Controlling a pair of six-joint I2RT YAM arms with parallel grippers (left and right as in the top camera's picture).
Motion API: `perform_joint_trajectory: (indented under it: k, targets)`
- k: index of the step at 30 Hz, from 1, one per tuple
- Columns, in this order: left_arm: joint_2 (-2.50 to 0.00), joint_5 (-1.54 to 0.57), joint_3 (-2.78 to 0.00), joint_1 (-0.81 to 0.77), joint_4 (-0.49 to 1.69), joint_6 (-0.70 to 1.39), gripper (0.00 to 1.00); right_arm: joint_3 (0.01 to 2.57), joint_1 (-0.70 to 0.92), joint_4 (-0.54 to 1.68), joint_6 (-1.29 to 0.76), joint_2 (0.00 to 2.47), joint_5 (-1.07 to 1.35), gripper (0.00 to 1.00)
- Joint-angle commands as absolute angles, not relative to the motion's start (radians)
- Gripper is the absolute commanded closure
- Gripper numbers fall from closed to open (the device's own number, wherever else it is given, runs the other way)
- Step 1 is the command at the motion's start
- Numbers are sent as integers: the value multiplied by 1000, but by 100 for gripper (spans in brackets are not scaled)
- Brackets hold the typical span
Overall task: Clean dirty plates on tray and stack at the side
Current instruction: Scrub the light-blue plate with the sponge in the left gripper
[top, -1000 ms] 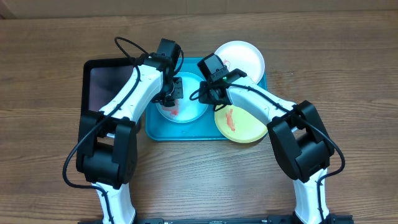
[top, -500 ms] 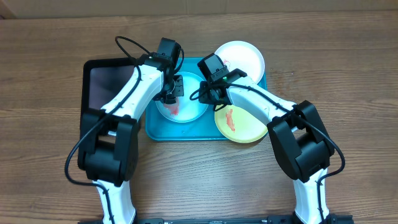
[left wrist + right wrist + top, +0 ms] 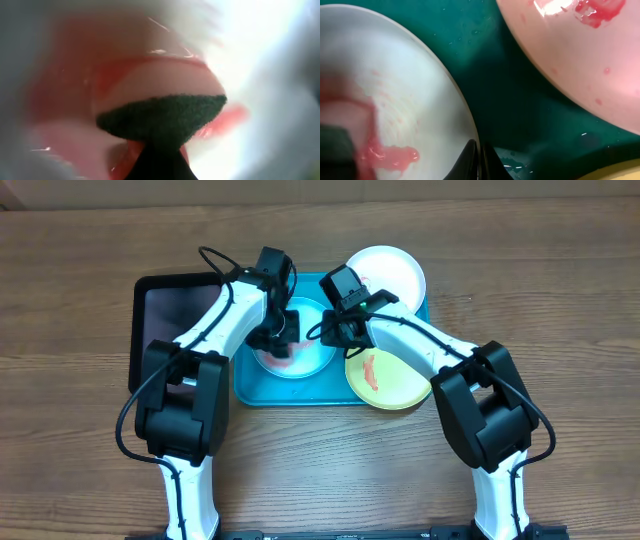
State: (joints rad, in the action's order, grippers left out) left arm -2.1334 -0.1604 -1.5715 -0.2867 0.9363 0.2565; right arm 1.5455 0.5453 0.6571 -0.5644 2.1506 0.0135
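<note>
The left gripper was clamped on a sponge, whose soft pink side was pressed onto the red-smeared light blue plate directly beneath it. The right gripper had its fingers drawn tight on that plate's rim, with the plate's bowl lying to their left in the wrist view. Ahead and to the right of those fingers lay the smeared white plate. The yellow-green plate sat under that arm. All three rested on the turquoise tray.
</note>
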Motion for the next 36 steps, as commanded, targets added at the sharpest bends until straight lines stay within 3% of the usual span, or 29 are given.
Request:
perform_joint_trajectory:
  k: [1, 11, 17, 23, 31, 36]
  targets:
    - [-2177, -461, -1555, -305, 978, 106, 96, 1557, 520, 661, -569, 2137, 42, 96]
    - [-2177, 195, -1568, -303, 867, 509, 96, 1542, 513, 656, -569, 2137, 55, 96]
    - [-2177, 374, -1609, -308, 857, 559, 96, 1542, 513, 654, -569, 2137, 55, 96]
    - [-2177, 255, -1611, -315, 982, 498, 96, 1542, 513, 654, -569, 2137, 56, 96]
    - [-2177, -302, -1613, -316, 1065, 149, 96, 1542, 513, 661, -546, 2137, 139, 96]
    - [-2177, -237, -1626, -315, 955, 219, 96, 1542, 513, 680, -546, 2137, 179, 96]
